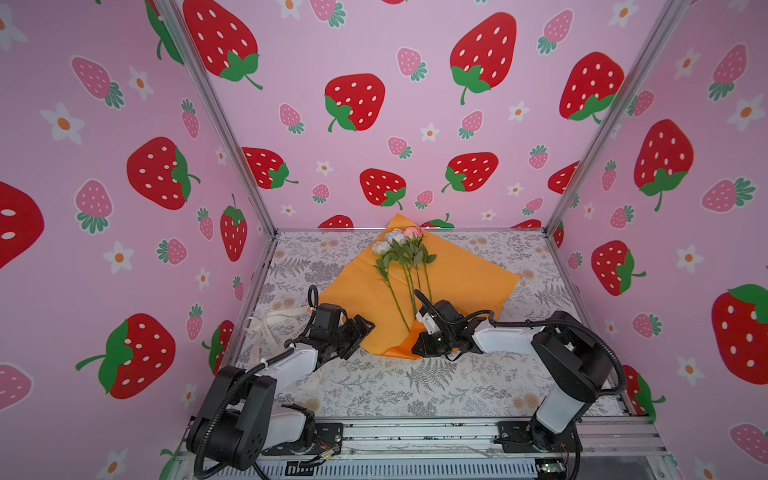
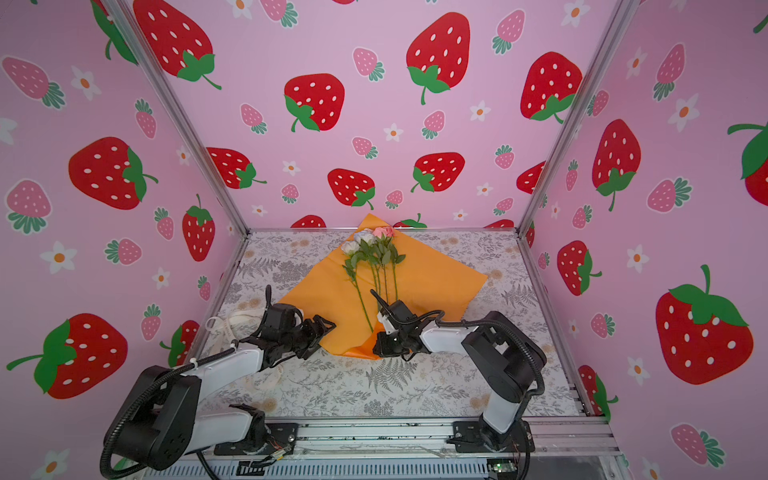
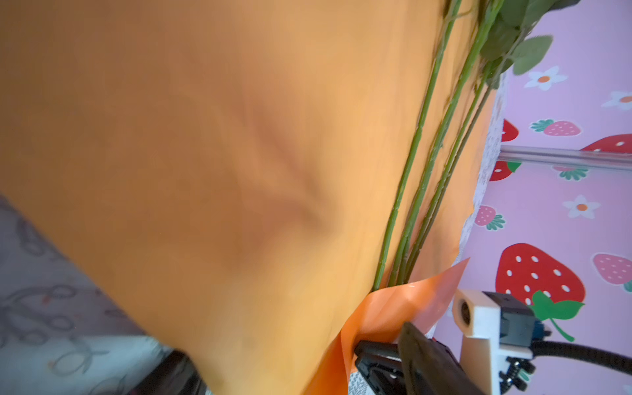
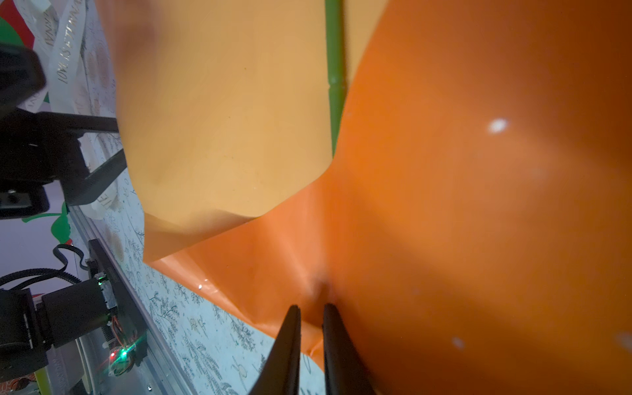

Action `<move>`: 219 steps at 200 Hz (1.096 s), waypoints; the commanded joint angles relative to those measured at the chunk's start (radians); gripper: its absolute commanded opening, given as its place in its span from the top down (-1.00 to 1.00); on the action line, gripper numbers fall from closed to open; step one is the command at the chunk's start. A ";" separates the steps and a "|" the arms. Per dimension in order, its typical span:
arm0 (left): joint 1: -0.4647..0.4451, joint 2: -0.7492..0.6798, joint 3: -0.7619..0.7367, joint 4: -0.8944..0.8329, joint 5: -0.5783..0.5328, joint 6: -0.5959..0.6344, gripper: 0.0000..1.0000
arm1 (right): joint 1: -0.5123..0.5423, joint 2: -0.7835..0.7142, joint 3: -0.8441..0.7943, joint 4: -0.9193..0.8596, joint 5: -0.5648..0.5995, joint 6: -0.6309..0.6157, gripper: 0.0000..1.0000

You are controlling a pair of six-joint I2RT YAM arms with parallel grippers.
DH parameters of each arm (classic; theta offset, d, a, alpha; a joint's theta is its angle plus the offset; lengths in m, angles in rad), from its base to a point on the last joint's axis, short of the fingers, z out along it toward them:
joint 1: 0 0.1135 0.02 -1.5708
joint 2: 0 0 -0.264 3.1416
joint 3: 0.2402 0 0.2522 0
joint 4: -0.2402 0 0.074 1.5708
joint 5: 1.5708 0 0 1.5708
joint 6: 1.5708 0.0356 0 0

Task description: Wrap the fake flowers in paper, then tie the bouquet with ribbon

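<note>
Top views: roses (image 1: 404, 251) on orange wrap (image 1: 465, 274)

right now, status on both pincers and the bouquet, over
Left pincer open at paper edge. Right pincer shut on paper's upturned near corner. Flowers lie on paper, unwrapped, untied. Ribbon off left, untouched.

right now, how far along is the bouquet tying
Done: the roses lie together on the spread orange wrapping paper. In hand: the right gripper pinches the paper's near corner, lifted up by the stem ends; the left gripper is open at the paper's left edge, holding nothing. Left: wrapping the paper round the stems and tying; the cream ribbon lies untouched on the table.
</note>
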 commanded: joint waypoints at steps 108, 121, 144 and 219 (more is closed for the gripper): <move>0.086 0.107 0.112 0.155 0.097 0.014 0.14 | -0.013 0.035 -0.024 -0.033 0.027 0.012 0.64; 0.084 0.098 0.128 0.130 0.097 0.033 0.33 | -0.015 0.038 -0.019 -0.032 0.023 0.012 0.64; 0.071 0.084 0.160 0.083 0.092 0.056 0.55 | -0.020 0.036 -0.014 -0.033 0.018 0.011 0.63; -0.098 0.067 0.366 -0.196 -0.085 0.198 0.84 | -0.032 0.027 -0.017 -0.017 0.004 0.019 0.63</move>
